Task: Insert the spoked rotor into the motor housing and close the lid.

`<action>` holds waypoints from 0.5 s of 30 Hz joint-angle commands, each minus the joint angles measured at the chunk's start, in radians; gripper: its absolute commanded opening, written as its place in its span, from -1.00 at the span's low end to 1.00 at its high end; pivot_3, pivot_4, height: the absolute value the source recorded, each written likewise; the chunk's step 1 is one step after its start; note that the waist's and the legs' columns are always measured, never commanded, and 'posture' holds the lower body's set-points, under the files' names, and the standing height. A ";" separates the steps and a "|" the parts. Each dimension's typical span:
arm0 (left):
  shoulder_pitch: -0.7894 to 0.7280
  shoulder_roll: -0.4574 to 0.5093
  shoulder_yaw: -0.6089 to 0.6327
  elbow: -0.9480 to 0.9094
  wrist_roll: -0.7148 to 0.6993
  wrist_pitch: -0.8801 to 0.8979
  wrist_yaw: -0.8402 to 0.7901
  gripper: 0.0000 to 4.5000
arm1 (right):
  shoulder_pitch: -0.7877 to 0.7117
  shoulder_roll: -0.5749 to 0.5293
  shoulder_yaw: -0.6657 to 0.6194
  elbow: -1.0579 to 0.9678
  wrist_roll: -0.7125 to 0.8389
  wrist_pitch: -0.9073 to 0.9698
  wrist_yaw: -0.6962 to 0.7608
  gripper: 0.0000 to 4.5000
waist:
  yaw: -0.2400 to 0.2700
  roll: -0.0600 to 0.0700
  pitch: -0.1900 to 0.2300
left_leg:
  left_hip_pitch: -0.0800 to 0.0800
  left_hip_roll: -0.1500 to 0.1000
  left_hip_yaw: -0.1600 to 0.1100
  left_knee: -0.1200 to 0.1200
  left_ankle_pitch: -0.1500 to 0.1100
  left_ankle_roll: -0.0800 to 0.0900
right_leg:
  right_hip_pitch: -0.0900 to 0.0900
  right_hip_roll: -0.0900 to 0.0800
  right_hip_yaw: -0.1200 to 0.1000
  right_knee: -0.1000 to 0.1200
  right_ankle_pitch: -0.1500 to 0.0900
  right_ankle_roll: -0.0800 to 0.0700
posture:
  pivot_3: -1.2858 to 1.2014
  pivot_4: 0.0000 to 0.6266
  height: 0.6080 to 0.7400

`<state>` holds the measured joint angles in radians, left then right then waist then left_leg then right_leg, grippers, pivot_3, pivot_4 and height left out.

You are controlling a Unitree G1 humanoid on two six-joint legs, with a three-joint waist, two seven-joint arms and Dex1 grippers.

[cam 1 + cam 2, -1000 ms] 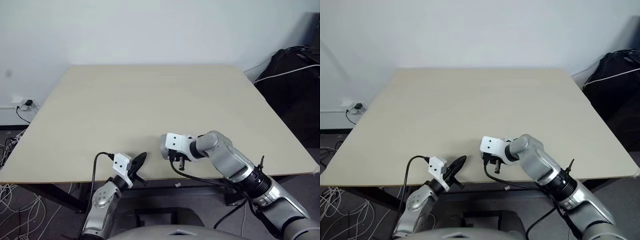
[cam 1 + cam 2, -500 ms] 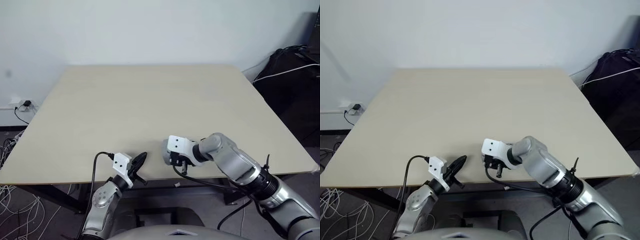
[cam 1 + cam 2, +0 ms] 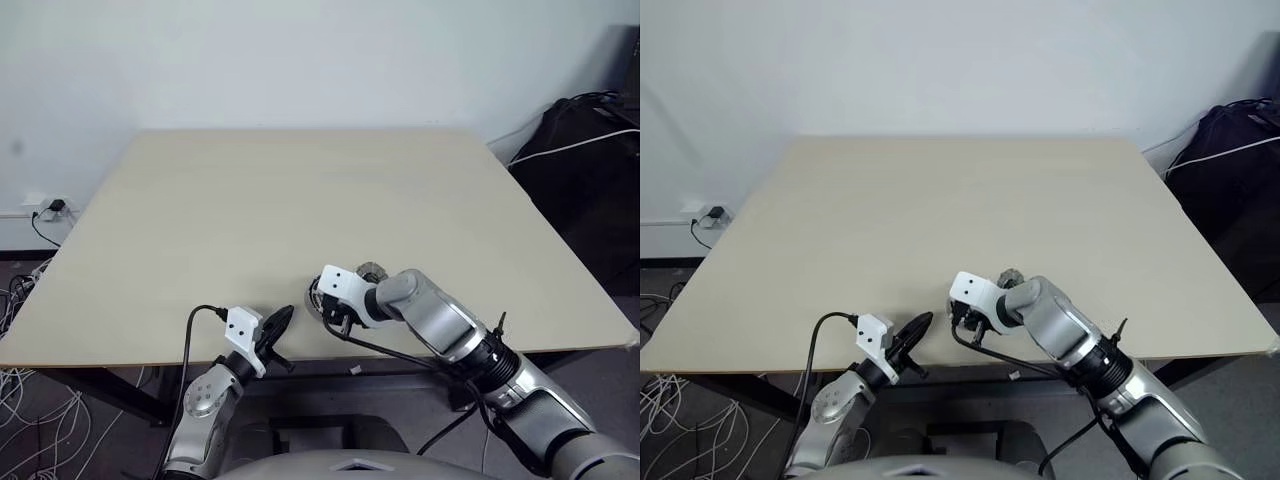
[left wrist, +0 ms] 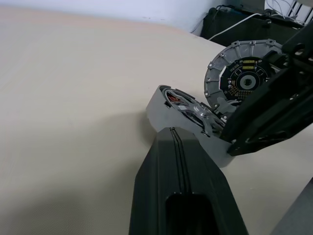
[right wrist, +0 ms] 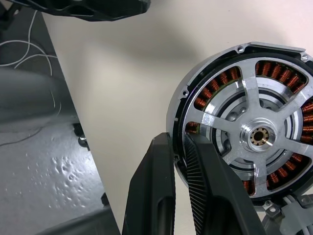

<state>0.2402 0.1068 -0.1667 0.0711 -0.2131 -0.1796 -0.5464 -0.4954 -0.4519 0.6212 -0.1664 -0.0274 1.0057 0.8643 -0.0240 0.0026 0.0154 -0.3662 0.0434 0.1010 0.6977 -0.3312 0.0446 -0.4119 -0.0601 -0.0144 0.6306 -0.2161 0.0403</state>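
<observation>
The motor housing [image 5: 222, 78] shows its ring of copper windings, and the spoked rotor [image 5: 258, 134] lies inside it. My right gripper [image 5: 178, 142] is shut on the housing's rim, one finger inside and one outside. In the left wrist view the housing [image 4: 166, 110] looks tilted, near the table's front edge. The lid [image 4: 242, 73], a grey disc with a dark centre, stands on edge just behind it and peeks out past my right wrist as lid [image 3: 372, 272]. My left gripper [image 3: 284, 315] is shut and empty, a short way left of the housing.
The beige table [image 3: 300, 190] stretches away behind the parts. Its front edge runs right under both grippers. A black bag with a white cable [image 3: 585, 150] sits off the right side, and loose cables [image 3: 20, 300] lie on the floor at the left.
My right gripper has shifted left and slightly down and its wrist has rolled. The lid now shows behind it. My left gripper has stayed still.
</observation>
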 commanded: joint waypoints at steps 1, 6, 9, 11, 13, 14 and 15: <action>-0.011 -0.004 0.006 -0.007 -0.011 -0.025 -0.007 -1.00 | -0.040 0.007 -0.026 -0.016 0.003 -0.021 -0.023 -0.96 | 0.000 0.000 0.000 | 0.000 0.000 0.000 0.000 0.000 0.000 | 0.000 0.000 0.000 0.000 0.000 0.000 | 0.03 -1.00 1.00; -0.014 -0.004 0.008 0.009 -0.014 -0.033 -0.013 -1.00 | -0.039 0.009 -0.028 -0.033 0.024 -0.023 -0.022 -0.12 | -0.002 0.000 0.000 | 0.000 0.000 0.000 0.000 0.000 0.000 | 0.000 0.000 0.000 0.000 0.000 0.001 | 0.03 -1.00 1.00; -0.016 -0.005 0.010 0.018 -0.015 -0.037 -0.016 -1.00 | -0.038 0.010 -0.036 -0.050 0.052 -0.020 -0.011 -0.12 | -0.003 0.000 0.000 | 0.000 0.000 0.000 0.000 0.000 0.000 | 0.000 0.000 0.000 0.000 0.000 0.001 | 0.03 -1.00 1.00; -0.018 -0.005 0.011 0.023 -0.016 -0.040 -0.019 -1.00 | -0.038 0.008 -0.038 -0.059 0.069 -0.015 -0.006 -0.12 | -0.003 0.000 0.000 | 0.000 0.000 0.000 0.000 0.000 0.000 | 0.000 0.000 0.000 0.000 0.000 0.001 | 0.03 -1.00 1.00; -0.020 -0.005 0.013 0.028 -0.016 -0.043 -0.022 -1.00 | -0.037 0.010 -0.046 -0.069 0.089 -0.008 -0.008 -0.12 | -0.003 0.000 0.000 | 0.000 0.000 0.000 0.000 0.000 0.000 | 0.000 0.000 0.000 0.000 0.000 0.001 | 0.03 -1.00 1.00; -0.020 -0.005 0.014 0.030 -0.017 -0.045 -0.023 -1.00 | -0.037 0.010 -0.048 -0.075 0.097 -0.004 -0.009 -0.12 | -0.003 0.000 0.000 | 0.000 0.000 0.000 0.000 0.000 0.000 | 0.000 0.000 0.000 0.000 0.000 0.001 | 0.03 -1.00 1.00; -0.021 -0.005 0.014 0.032 -0.017 -0.046 -0.024 -1.00 | -0.036 0.009 -0.049 -0.079 0.106 -0.002 -0.011 -0.12 | -0.003 0.000 0.000 | 0.000 0.000 0.000 0.000 0.000 0.000 | 0.000 0.000 0.000 0.000 0.000 0.001 | 0.03 -1.00 1.00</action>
<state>0.2343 0.1064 -0.1617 0.1150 -0.2163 -0.2028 -0.5658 -0.5163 -0.4441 0.6076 -0.2110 0.0621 0.9976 0.8519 -0.0266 0.0028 0.0150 -0.3659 0.0436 0.1009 0.6977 -0.3312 0.0448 -0.4116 -0.0602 -0.0144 0.6305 -0.2156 0.0410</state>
